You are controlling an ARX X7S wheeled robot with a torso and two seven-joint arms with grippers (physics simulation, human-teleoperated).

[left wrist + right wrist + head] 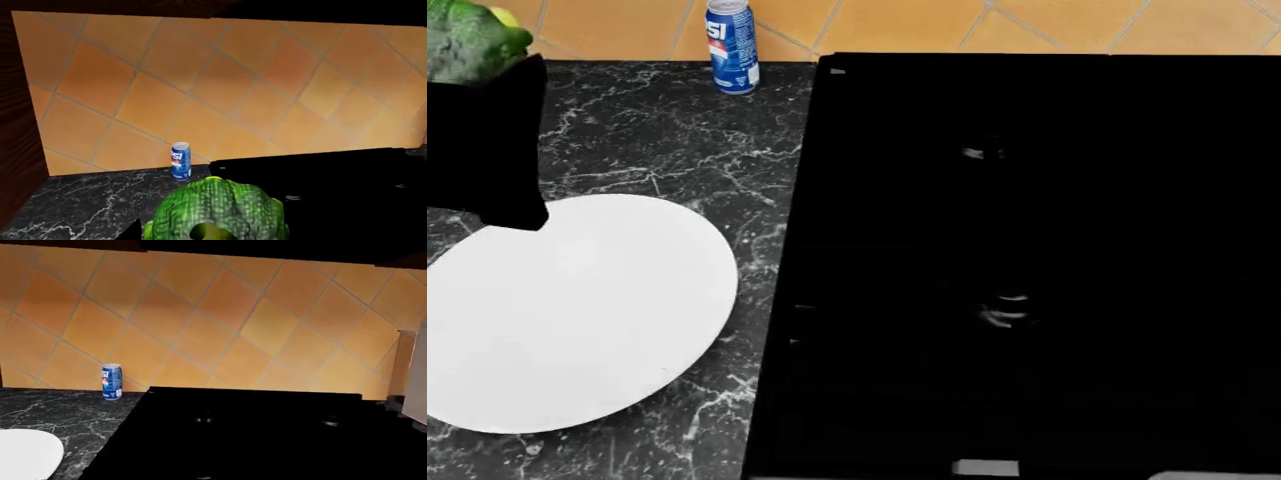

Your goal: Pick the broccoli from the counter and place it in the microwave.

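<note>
The broccoli [467,38], a dark-green bumpy head, is held up above the counter [641,130] at the far left of the head view, over the far edge of the white plate. My left gripper [478,60] is shut on it, its black body hanging below. In the left wrist view the broccoli [217,210] fills the space between the jaws, with a dark fingertip [133,231] beside it. My right gripper shows in no view. The microwave is partly in view at the right edge of the right wrist view.
A large white plate [561,310] lies on the marble counter below the left arm. A blue Pepsi can [731,45] stands by the orange tiled wall. The glossy black stove top [1028,260] takes up the right side. A pale grey edge [415,385] shows at far right.
</note>
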